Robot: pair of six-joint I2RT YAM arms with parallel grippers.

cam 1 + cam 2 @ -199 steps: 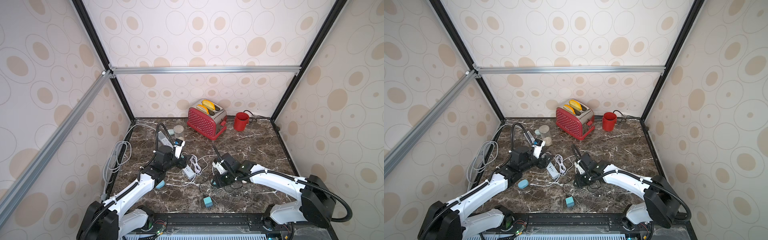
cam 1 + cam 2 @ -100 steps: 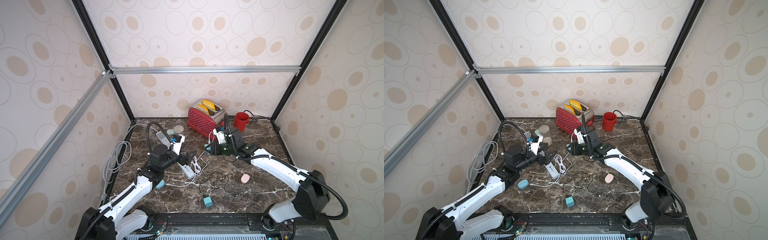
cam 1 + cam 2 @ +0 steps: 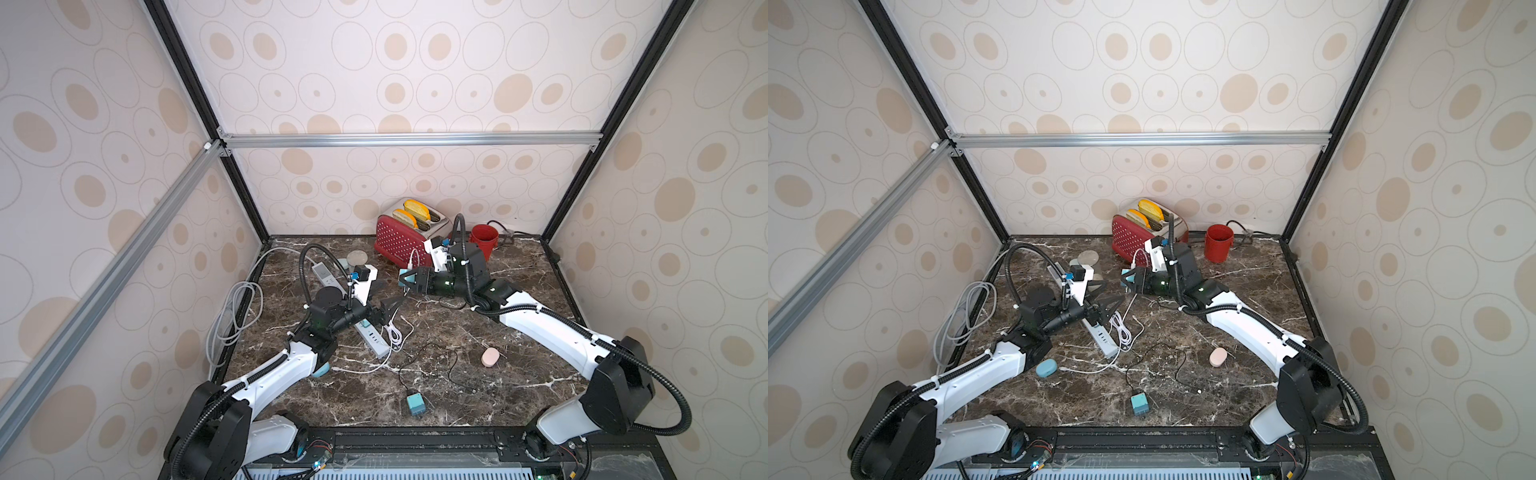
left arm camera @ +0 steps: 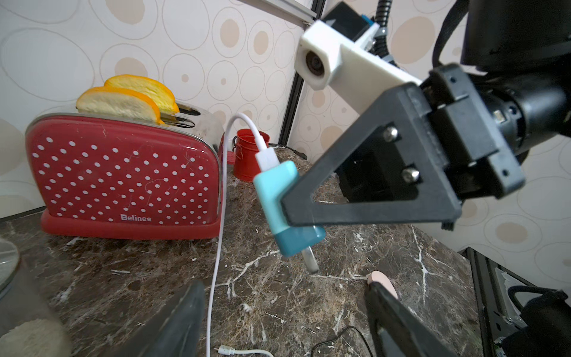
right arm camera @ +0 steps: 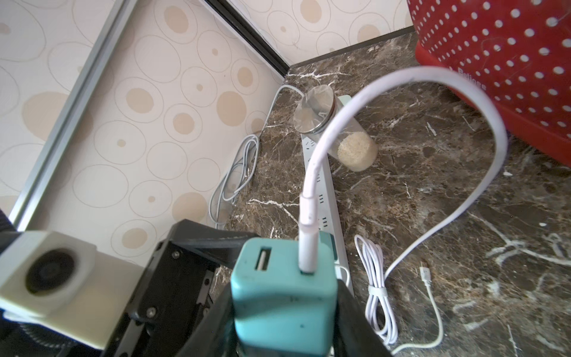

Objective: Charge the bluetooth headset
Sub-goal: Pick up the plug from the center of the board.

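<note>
Red toaster [image 4: 123, 173] with white polka dots. Teal charger [image 5: 284, 296], white cable [image 5: 309, 191], pink case [image 3: 490, 357]. Dark brown marble table [image 3: 478, 399], white veins. Cream walls [image 3: 374, 62], tan ovals.

So the USB charger [image 4: 275, 191] sits in the right gripper [image 3: 406, 283] with a cable [image 5: 310, 216] plugged into it. The toaster [image 3: 401, 245] is just behind that gripper, and the mug [image 3: 483, 243] is behind its wrist. The left gripper [image 3: 385, 297] faces it from just in front. The power strip [image 3: 376, 343] runs under the left wrist, with the jar [image 3: 356, 258] beside the strip's far end. An earbud case [image 3: 490, 356] lies near the right forearm, well apart from both grippers.
</note>
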